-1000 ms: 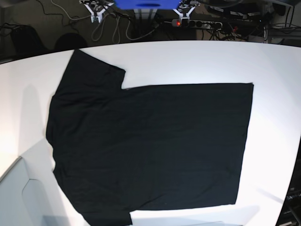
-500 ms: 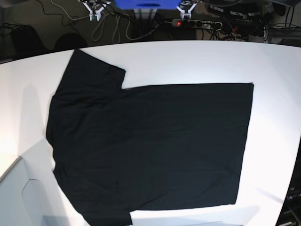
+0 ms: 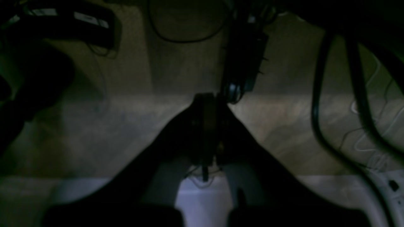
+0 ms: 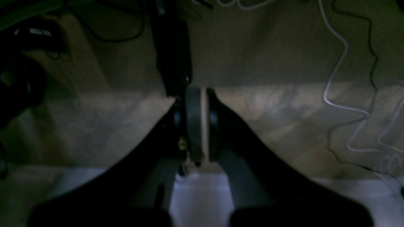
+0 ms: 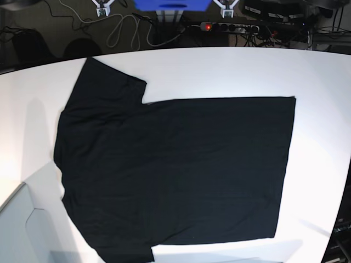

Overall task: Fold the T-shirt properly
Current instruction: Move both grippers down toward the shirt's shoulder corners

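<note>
The black T-shirt point(image 5: 175, 170) lies flat on the white table point(image 5: 219, 71), plain side up, with the sleeves at the left and the hem at the right. Its print is hidden. Both grippers are back beyond the table's far edge, apart from the shirt. Only the tip of my right gripper point(image 5: 101, 6) shows at the top left and of my left gripper point(image 5: 227, 5) at the top right. In the left wrist view the left gripper point(image 3: 206, 104) is shut and empty over the floor. In the right wrist view the right gripper point(image 4: 195, 97) is shut and empty.
A power strip with a red light point(image 5: 230, 26) and loose cables point(image 5: 123, 30) lie on the floor behind the table. A grey box point(image 5: 22, 230) stands at the lower left corner. The table's far edge shows low in both wrist views point(image 3: 202, 201).
Both grippers have drawn back toward the top edge of the base view, farther from the table. The T-shirt has not moved.
</note>
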